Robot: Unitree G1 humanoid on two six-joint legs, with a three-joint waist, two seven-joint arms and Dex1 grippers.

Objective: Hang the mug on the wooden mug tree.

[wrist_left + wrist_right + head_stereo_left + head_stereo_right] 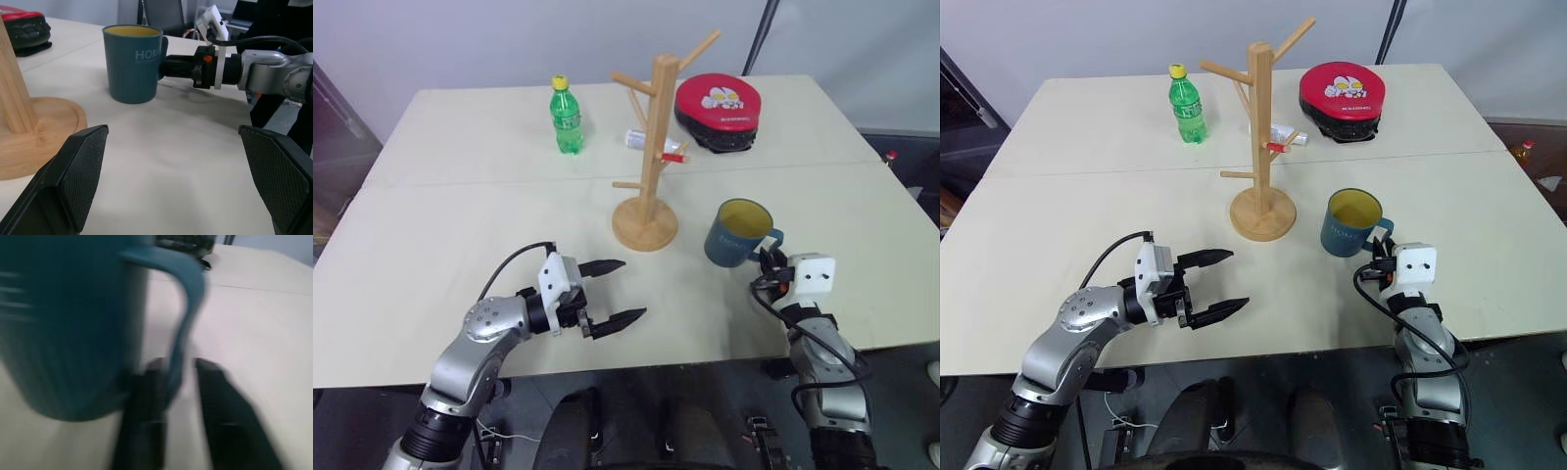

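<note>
The dark teal mug (736, 235) with a yellow inside stands upright on the table, to the right of the wooden mug tree (651, 147). Its loop handle points toward my right gripper (770, 264). In the right wrist view the two black fingers (146, 411) sit close on either side of the handle, still closing on it. The left wrist view shows the same gripper from the side, with the mug (132, 63) resting on the table. My left gripper (619, 291) hovers open and empty near the table's front edge, left of the tree's round base (644, 227), pointing right.
A green plastic bottle (567, 117) stands at the back, left of the tree. A red and black round pad (717, 103) lies at the back right. A small white and red item (656, 145) lies behind the tree's post. The table's front edge (705, 360) runs just behind both grippers.
</note>
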